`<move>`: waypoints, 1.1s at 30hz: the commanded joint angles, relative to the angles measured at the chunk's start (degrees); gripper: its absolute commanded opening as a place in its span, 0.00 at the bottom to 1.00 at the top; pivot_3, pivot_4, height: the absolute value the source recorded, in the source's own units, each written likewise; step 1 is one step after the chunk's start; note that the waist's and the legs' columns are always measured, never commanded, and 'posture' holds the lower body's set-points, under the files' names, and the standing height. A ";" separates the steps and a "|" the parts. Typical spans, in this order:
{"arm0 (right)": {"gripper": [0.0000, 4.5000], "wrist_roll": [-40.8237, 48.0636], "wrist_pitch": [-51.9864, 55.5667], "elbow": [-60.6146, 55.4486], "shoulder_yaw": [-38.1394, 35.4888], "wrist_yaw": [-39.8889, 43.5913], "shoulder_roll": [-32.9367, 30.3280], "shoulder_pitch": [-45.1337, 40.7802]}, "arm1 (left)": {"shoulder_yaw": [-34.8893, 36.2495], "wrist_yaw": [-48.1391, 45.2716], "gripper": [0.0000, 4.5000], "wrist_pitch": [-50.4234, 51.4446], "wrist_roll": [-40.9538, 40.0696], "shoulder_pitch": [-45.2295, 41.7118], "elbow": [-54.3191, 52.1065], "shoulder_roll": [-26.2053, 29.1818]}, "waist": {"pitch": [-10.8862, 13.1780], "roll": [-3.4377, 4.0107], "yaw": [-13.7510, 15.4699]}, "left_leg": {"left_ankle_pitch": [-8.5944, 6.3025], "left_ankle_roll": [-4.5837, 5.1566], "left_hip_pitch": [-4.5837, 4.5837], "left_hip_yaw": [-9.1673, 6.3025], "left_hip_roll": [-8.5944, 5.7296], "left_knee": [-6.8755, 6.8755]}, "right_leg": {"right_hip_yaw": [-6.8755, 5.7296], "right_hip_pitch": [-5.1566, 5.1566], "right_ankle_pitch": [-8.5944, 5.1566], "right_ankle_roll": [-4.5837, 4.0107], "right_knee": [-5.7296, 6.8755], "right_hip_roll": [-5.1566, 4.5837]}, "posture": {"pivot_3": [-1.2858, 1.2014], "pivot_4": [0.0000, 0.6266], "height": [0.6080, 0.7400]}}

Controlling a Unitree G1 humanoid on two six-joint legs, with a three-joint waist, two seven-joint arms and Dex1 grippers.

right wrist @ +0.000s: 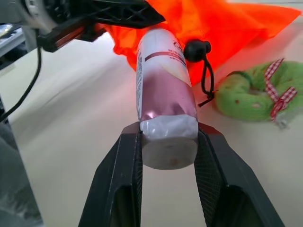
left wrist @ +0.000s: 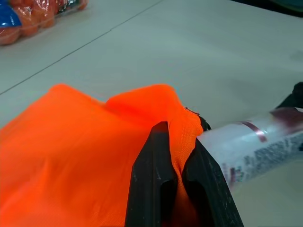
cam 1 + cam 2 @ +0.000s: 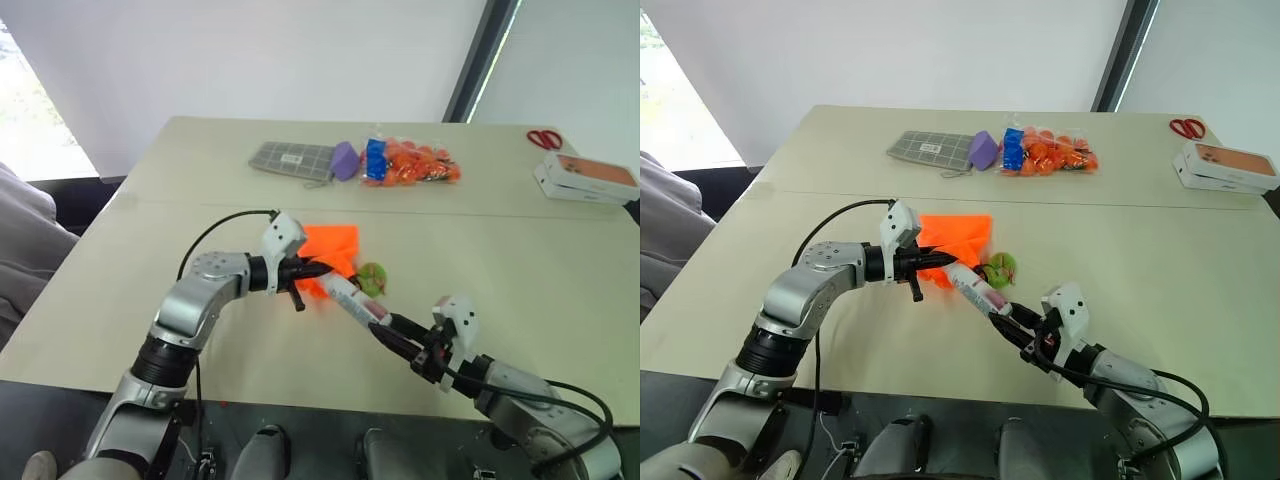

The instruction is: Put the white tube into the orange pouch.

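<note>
**Left eye view: tube meets pouch mouth over the table**

Left eye view shows a pale table beneath both arms. Well beyond the grippers, along the far edge, lie a grey checked case, a purple block and a clear bag of orange and blue items. Far off to the right gripper's outer side sit flat white boxes with red scissors behind them.

The orange pouch hangs at the tip of the left gripper, the rest of its cloth spreading beyond the gripper. In the left wrist view the two black fingers are clenched on a fold of the orange cloth at the pouch's rim, the fabric pinched between them.

The right gripper reaches up and leftward toward the left one. In the right wrist view its fingers clamp the capped end of the tube, one on each side. The tube runs straight out from those fingers, and its far end meets the pouch's edge just beside the left gripper's tip; whether it has entered the opening cannot be told.

A green ring with a checked ribbon lies on the table just to the side of the tube, near the pouch. A black cord toggle hangs beside the tube's far half.
</note>
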 commanded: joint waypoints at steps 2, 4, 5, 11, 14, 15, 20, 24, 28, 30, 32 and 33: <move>0.21 -0.41 1.00 -2.70 0.54 -5.40 3.53 -2.51 | -2.08 -0.17 0.00 0.17 -0.08 1.04 -4.52 1.09 | 0.00 0.00 -0.01 | 0.00 0.00 0.00 -0.01 0.01 -0.01 | 0.00 -0.03 0.00 -0.01 0.03 0.01 | 0.52 0.24 0.88; 0.21 -1.48 1.52 -2.32 1.26 -6.99 4.46 -3.42 | -2.31 0.02 0.00 0.92 -0.57 1.19 -5.21 1.19 | 0.00 0.00 0.00 | 0.00 0.00 0.00 -0.01 0.01 -0.01 | 0.00 -0.03 0.00 -0.01 0.03 0.01 | 0.52 0.24 0.88; 0.21 -2.25 1.68 -1.97 1.88 -7.64 4.76 -3.97 | -2.60 -0.10 0.00 1.14 -0.62 1.27 -5.59 1.33 | 0.00 0.01 -0.02 | 0.00 0.00 0.00 -0.01 0.01 -0.01 | 0.00 -0.03 0.00 -0.01 0.03 0.01 | 0.52 0.24 0.88; 0.21 -7.89 4.05 2.15 7.02 -11.78 7.32 -10.23 | -4.04 0.23 0.00 2.71 -1.14 1.81 -7.98 0.99 | 0.00 0.01 -0.03 | 0.00 0.00 0.00 -0.01 0.00 -0.01 | 0.01 -0.05 0.00 -0.02 0.03 0.01 | 0.52 0.24 0.88; 0.21 -11.85 4.56 5.82 9.81 -13.22 8.10 -15.72 | -4.95 0.33 0.00 3.60 -1.43 2.42 -9.29 0.81 | 0.00 0.02 -0.22 | 0.00 0.00 0.00 0.00 0.00 -0.01 | 0.02 -0.05 0.01 -0.02 0.03 0.01 | 0.52 0.24 0.88; 0.21 -12.01 4.92 6.68 10.13 -13.57 8.98 -17.29 | -5.17 0.35 0.00 3.67 -1.34 2.63 -9.53 0.80 | 0.00 0.01 -0.18 | 0.00 0.00 0.00 0.00 0.00 -0.01 | 0.02 -0.07 0.01 -0.02 0.04 0.02 | 0.52 0.24 0.88; 0.21 -15.72 7.45 11.47 13.26 -15.67 12.62 -25.60 | -5.25 0.69 0.00 4.06 -1.39 3.41 -10.34 1.06 | -0.01 0.03 -0.14 | 0.01 0.01 0.01 -0.05 0.00 -0.03 | 0.00 -0.07 0.01 -0.02 0.09 0.05 | 0.52 0.24 0.88; 0.21 -16.13 9.13 13.03 12.75 -15.14 13.87 -27.88 | -4.55 1.47 0.00 4.01 -1.25 3.96 -10.54 1.63 | -0.02 0.04 -0.08 | 0.01 0.01 0.02 -0.05 0.00 -0.03 | 0.01 -0.07 0.02 -0.01 0.11 0.05 | 0.52 0.24 0.88; 0.65 -14.87 9.78 8.75 11.01 -12.47 11.50 -25.51 | -3.01 1.89 0.00 3.10 -0.52 5.85 -10.21 3.19 | -0.02 0.04 -0.12 | 0.01 0.01 0.02 -0.05 -0.01 -0.02 | 0.01 -0.04 0.02 -0.01 0.09 0.05 | 0.52 0.24 0.88; 0.85 -14.35 9.66 6.02 10.03 -11.06 9.74 -23.75 | -2.21 1.87 0.00 2.43 -0.21 7.18 -10.38 4.28 | -0.02 0.04 -0.14 | 0.01 0.01 0.02 -0.05 -0.01 -0.03 | 0.01 -0.06 0.02 0.00 0.10 0.05 | 0.52 0.24 0.88; 0.99 -12.01 9.76 2.31 8.72 -7.33 6.60 -21.00 | -1.12 1.92 0.00 1.91 -0.40 8.47 -10.31 5.26 | -0.01 0.06 -0.13 | 0.01 0.01 0.02 -0.05 0.00 -0.06 | 0.01 -0.09 0.02 0.00 0.10 0.05 | 0.52 0.24 0.88; 0.99 -9.88 10.02 -0.16 7.77 -4.32 4.26 -18.90 | -0.44 1.98 0.00 1.59 -0.55 9.20 -10.12 5.80 | 0.00 0.08 -0.17 | 0.01 0.01 0.01 -0.06 0.00 -0.06 | 0.01 -0.11 0.01 -0.01 0.10 0.05 | 0.52 0.24 0.88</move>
